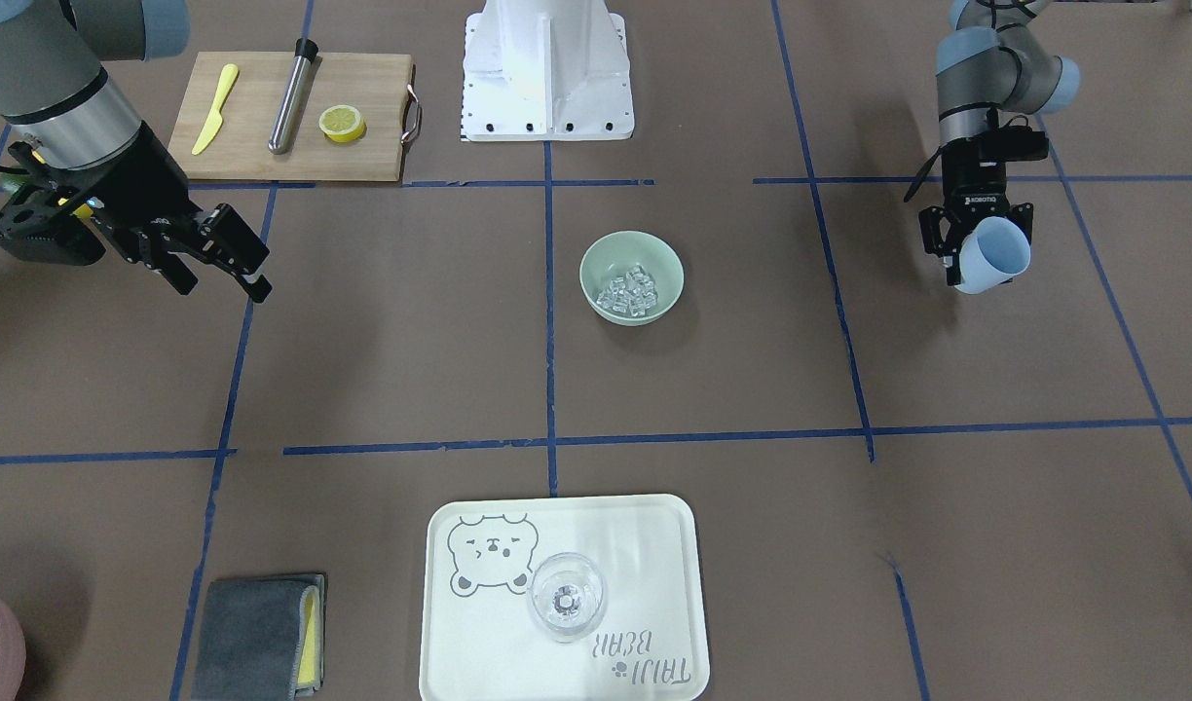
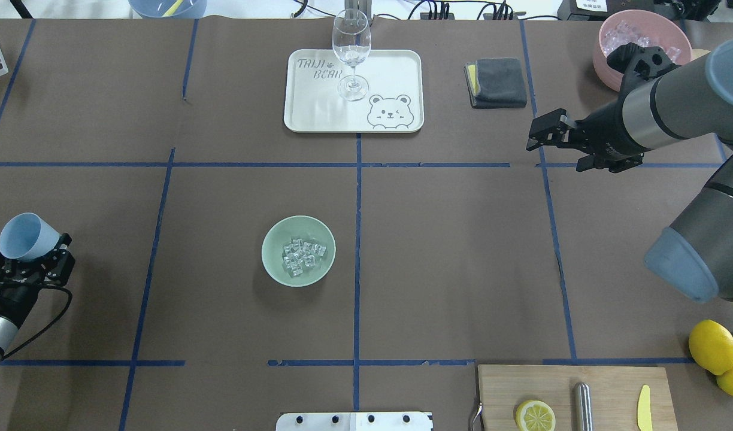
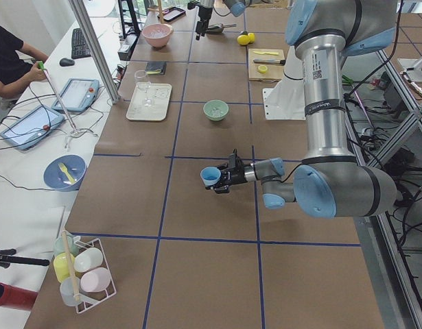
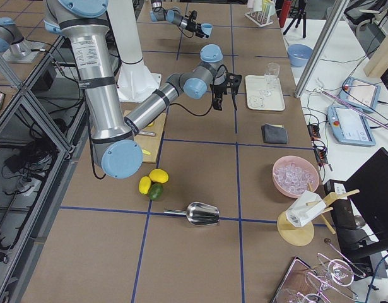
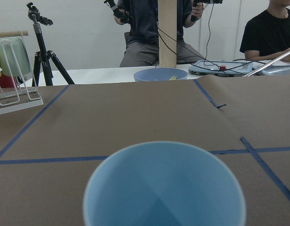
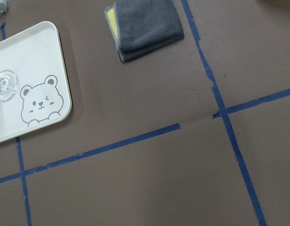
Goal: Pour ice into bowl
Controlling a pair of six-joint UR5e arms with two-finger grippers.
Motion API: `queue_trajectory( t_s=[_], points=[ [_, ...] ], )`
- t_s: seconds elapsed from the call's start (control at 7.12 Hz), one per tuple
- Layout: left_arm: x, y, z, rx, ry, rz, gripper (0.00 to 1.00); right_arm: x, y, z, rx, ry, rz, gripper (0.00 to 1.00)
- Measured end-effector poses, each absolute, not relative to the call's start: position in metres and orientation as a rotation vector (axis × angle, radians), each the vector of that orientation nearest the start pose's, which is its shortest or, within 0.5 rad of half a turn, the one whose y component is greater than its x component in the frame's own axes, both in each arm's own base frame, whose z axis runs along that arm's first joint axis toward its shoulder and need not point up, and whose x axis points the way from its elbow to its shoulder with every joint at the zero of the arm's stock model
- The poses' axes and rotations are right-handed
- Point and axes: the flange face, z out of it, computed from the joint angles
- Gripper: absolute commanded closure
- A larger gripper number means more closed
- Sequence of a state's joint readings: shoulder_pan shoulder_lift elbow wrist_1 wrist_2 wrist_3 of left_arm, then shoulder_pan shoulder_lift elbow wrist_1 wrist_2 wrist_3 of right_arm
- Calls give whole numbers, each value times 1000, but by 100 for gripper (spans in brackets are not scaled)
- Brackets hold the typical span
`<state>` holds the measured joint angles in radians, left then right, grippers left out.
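Ice (image 2: 303,256) lay in the bowl (image 2: 275,235); left gripper (image 1: 981,248) clasped a blue cup (image 1: 997,257) (tipped sideways), while right gripper (image 1: 221,280) jaws stood wide.

Ice (image 2: 303,256) sits in the bowl (image 2: 275,267) at mid-table, and across from the robot beyond it a glass (image 2: 351,48) stands on the tray (image 2: 396,72), with a cloth (image 2: 499,81) just to the robot's right of it. Well off to the robot's left, the cup (image 2: 24,237) sits in the left gripper (image 1: 976,255); the cutting board (image 2: 612,383) lies near the robot's right.
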<state>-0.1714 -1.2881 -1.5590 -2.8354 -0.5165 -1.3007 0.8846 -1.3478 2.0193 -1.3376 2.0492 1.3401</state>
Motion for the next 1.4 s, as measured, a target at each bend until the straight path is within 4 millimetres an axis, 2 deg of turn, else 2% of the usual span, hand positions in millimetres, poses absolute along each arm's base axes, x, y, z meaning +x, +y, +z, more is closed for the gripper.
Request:
queue_trajectory(
  t_s=[0.98, 1.26, 1.4],
  points=[
    [323, -300, 646, 1110, 618, -448, 100, -277, -466, 310, 85, -990, 375, 0],
    [328, -303, 649, 1107, 615, -447, 94, -278, -466, 310, 85, -990, 373, 0],
    [328, -303, 651, 1102, 615, -444, 85, -279, -466, 309, 87, -991, 371, 0]
  ],
)
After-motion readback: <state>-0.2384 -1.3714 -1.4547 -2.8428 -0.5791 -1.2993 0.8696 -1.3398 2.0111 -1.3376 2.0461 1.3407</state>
